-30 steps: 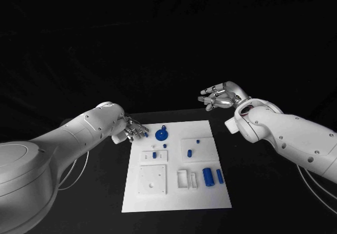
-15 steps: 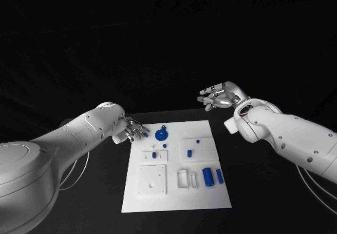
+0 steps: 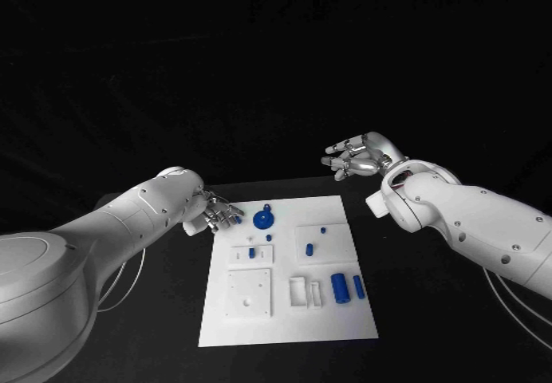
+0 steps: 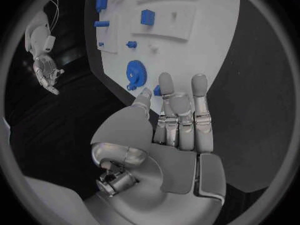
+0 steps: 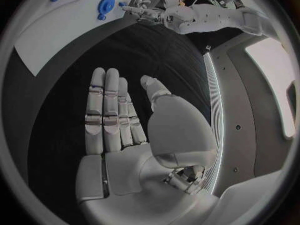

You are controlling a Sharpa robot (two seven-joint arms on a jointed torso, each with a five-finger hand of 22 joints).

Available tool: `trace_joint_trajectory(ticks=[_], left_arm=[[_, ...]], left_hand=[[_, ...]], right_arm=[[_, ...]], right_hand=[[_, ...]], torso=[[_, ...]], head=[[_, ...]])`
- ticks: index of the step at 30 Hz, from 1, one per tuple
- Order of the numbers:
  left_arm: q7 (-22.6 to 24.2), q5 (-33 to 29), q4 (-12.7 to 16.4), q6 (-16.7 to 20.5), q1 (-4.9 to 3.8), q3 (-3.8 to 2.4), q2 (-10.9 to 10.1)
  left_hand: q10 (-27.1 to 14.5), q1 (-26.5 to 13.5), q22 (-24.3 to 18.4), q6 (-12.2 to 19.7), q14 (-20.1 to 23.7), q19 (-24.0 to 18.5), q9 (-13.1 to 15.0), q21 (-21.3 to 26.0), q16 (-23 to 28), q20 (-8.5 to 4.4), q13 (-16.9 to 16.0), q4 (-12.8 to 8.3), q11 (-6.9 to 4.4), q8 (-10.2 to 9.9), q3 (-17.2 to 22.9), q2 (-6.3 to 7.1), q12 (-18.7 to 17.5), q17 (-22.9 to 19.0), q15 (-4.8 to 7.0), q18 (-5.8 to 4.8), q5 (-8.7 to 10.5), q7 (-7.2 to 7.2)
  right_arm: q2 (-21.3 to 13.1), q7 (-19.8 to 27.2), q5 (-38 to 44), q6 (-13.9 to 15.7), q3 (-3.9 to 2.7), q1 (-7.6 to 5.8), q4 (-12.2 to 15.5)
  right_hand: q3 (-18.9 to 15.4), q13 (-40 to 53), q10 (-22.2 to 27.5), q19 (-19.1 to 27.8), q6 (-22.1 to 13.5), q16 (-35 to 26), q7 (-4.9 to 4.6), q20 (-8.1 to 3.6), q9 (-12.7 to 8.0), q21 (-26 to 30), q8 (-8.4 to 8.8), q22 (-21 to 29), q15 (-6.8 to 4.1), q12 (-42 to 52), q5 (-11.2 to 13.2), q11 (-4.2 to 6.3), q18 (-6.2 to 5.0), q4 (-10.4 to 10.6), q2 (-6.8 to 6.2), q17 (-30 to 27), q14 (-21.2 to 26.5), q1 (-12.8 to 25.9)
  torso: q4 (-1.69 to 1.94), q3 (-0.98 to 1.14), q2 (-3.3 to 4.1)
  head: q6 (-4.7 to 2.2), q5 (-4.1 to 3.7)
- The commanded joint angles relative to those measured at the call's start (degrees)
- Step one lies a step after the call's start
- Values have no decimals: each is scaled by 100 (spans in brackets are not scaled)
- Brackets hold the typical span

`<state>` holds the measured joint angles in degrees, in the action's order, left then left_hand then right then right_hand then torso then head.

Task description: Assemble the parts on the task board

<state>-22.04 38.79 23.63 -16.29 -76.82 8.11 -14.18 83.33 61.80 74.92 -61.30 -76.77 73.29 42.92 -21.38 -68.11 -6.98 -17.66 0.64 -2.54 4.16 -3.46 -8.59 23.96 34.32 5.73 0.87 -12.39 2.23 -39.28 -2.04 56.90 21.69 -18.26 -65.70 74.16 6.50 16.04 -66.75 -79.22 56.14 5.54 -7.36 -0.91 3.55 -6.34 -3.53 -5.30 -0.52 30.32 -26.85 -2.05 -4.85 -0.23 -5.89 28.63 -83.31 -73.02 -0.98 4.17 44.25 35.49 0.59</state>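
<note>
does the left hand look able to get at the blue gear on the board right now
Probably yes. The left hand is open, its fingers just short of the blue gear at the task board corner, with a small blue piece between. The right hand hovers off the board.

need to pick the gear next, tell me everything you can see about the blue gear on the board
The blue gear is a round, toothed disc, plastic-looking, lying flat on the far left part of the white task board. A small blue tab sticks out from its rim. The left hand hovers beside it with fingers extended; whether a fingertip touches it I cannot tell.
</note>
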Motion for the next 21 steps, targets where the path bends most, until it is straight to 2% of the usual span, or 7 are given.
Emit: trace_joint_trajectory(ticks=[1, 6, 7, 9, 11, 21], left_arm=[[9, -37, -8, -82, 7, -3, 21], [21, -37, -18, -94, 10, -3, 22], [22, -37, -19, -97, 10, -3, 22], [27, -37, -21, -104, 10, -3, 20], [36, -37, -23, -111, 11, -3, 19], [86, -69, -18, -134, 11, -3, 15]], left_hand=[[17, 101, 101, -10, 16, -15, 9, -22, -34, -7, -6, -86, -12, 17, 34, -44, 15, 5, 22, 57, -46, -24], [14, 371, 102, 6, 16, -17, 6, -24, -37, -13, -3, -293, -19, 13, 181, -147, 10, 9, 29, 51, -181, -38], [15, 417, 103, 12, 16, -16, 4, -26, -37, -14, -2, -330, -19, 12, 206, -159, 8, 10, 30, 50, -257, -39], [13, 492, 104, 23, 15, -17, 2, -29, -37, -17, 2, -402, -22, 12, 265, -179, 2, 11, 32, 49, -524, -41], [18, 528, 104, 30, 16, -19, 2, -31, -38, -18, 6, -456, -22, 14, 314, -198, -1, 13, 33, 49, -620, -43], [50, 650, 106, 74, 3, -23, 52, -49, -28, -18, 32, -659, -13, 33, 536, -303, -37, 15, 31, 55, -712, -30]], right_arm=[[7, 44, -1, -80, -4, -1, 12], [10, 46, -1, -82, -4, -1, 10], [10, 47, -1, -82, -4, -1, 9], [11, 48, -1, -82, -4, -1, 7], [12, 48, -1, -83, -4, -2, 5], [12, 56, -1, -67, -4, -2, -2]], right_hand=[[-28, -9, 26, 38, -18, -5, -5, -6, 2, -21, 1, 6, 17, -4, -34, 6, 63, -12, 4, -5, 11, -64], [-28, -9, 26, 38, -18, -5, -5, -6, 2, -21, 1, 6, 17, -4, -34, 6, 63, -12, 4, -5, 11, -64], [-33, -10, 24, 45, 6, -4, -4, -3, 3, -29, 0, 21, 19, -2, -38, 5, 63, -8, 4, -10, 15, -52], [-33, -10, 24, 45, 6, -4, -4, -3, 3, -29, 0, 21, 19, -2, -38, 5, 63, -8, 4, -10, 15, -52], [-33, -10, 24, 45, 6, -4, -4, -3, 3, -29, 0, 21, 19, -2, -38, 5, 63, -8, 4, -10, 15, -52], [-33, -10, 24, 45, 6, -4, -4, -3, 3, -29, 0, 21, 19, -2, -38, 5, 63, -8, 4, -10, 15, -52]], torso=[[4, -1, -6], [7, -3, -10], [8, -1, -10], [8, -3, -11], [10, -2, -9], [11, -7, -13]], head=[[16, -4], [28, -11], [29, -11], [34, -9], [36, -9], [43, -6]])
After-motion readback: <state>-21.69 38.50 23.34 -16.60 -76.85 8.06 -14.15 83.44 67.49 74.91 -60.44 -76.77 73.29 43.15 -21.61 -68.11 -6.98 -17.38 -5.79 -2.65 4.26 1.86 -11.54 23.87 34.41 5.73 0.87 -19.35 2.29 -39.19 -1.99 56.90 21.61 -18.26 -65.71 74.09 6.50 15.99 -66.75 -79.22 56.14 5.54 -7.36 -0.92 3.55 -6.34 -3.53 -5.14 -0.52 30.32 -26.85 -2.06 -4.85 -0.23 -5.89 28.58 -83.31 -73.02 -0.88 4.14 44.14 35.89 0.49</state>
